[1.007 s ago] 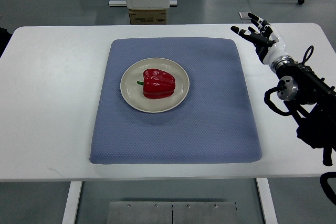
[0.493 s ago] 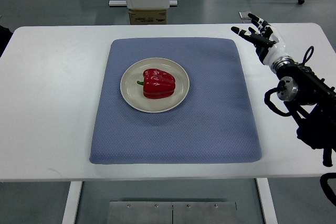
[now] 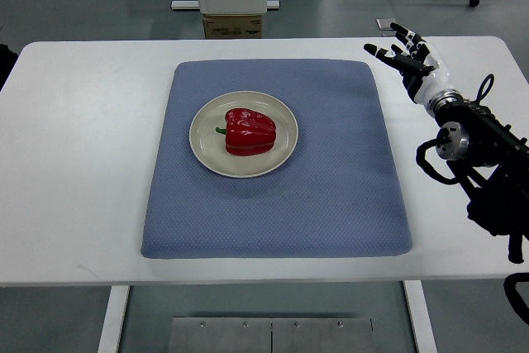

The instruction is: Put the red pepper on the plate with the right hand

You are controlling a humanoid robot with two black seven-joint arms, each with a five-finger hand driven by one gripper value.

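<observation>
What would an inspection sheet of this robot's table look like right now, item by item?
Surface: white table with a blue mat laid flat in the middle.
Job's things: red pepper lies on the plate, which sits on the mat.
Clutter: nothing seen on the table.
Hands: right hand is over the table's far right corner, fingers spread, holding nothing; left hand not in view.
Cables: black cables loop around the right arm's wrist, off the mat.
Surroundings: cardboard box and a white stand behind the table; grey floor.
</observation>
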